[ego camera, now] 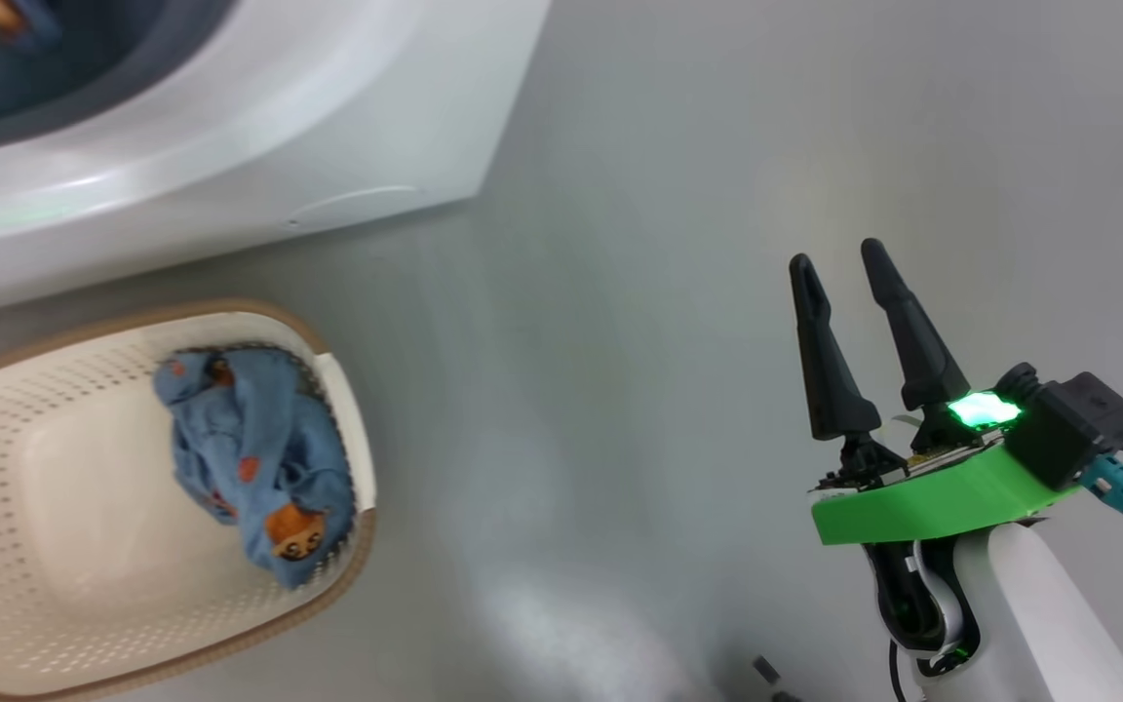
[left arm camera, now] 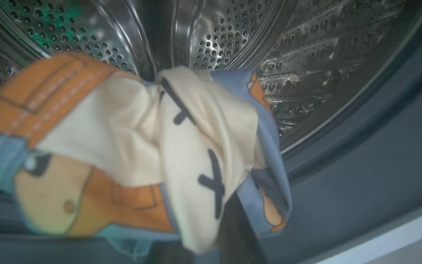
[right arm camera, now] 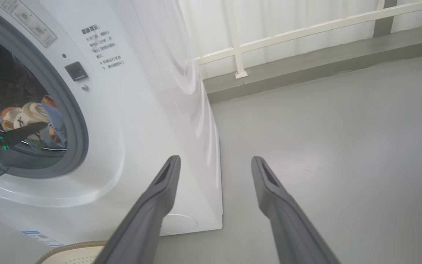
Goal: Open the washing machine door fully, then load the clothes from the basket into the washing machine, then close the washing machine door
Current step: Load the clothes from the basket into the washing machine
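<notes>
The white washing machine (ego camera: 259,136) (right arm camera: 141,121) stands with its round opening uncovered; the washing machine door is out of view. My left gripper (right arm camera: 39,127) reaches into the opening, shut on a light-blue and cream bear-print garment (left arm camera: 181,146) (right arm camera: 31,112) held before the steel drum (left arm camera: 233,36). One dark finger (left arm camera: 234,227) pokes out under the cloth. More of the clothes, a crumpled blue garment (ego camera: 250,448), lie in the cream basket (ego camera: 35,546) on the floor below the machine. My right gripper (ego camera: 836,255) (right arm camera: 215,160) hovers open and empty over the floor to the right.
The grey-blue gasket (left arm camera: 379,154) rings the drum mouth. Grey floor (ego camera: 620,341) spreads to the right of the machine and basket. A white railing (right arm camera: 306,29) on a low ledge runs along the far side. The basket rim (right arm camera: 71,248) lies well to the left of my right fingers.
</notes>
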